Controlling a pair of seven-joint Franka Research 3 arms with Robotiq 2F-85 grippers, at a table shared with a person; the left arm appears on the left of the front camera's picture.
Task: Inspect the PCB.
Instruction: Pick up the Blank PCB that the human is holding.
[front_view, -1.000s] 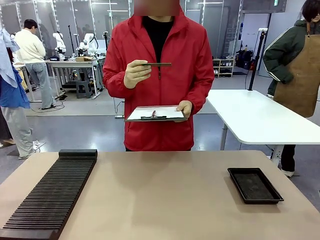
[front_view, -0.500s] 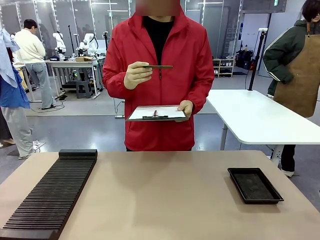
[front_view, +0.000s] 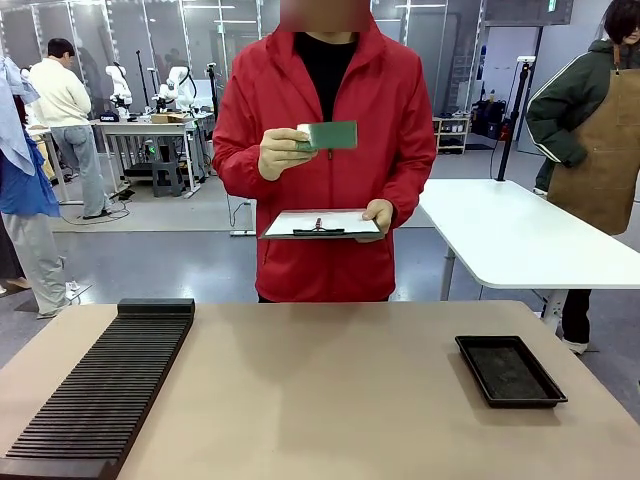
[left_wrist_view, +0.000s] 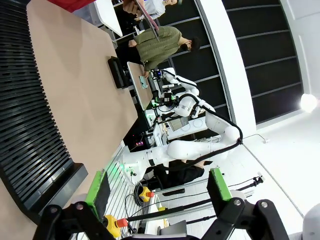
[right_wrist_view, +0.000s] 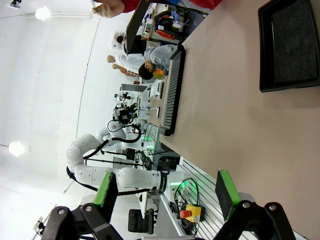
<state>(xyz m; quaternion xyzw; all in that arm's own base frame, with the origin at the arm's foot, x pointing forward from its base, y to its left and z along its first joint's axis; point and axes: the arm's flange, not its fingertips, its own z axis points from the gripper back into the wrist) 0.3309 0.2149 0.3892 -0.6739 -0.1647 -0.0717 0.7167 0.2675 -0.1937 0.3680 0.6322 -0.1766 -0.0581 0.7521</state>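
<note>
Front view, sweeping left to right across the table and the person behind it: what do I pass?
Black slotted rack on the table → PCB held up by the person → black tray. The clipboard overlaps the PCB's span, so it is left out.

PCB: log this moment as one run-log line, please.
PCB: held up in person's hand, green face to front camera | clipboard: in other hand | left gripper: open, empty | right gripper: open, empty

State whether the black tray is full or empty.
Empty. The black tray holds nothing; its dark floor lies bare.
</note>
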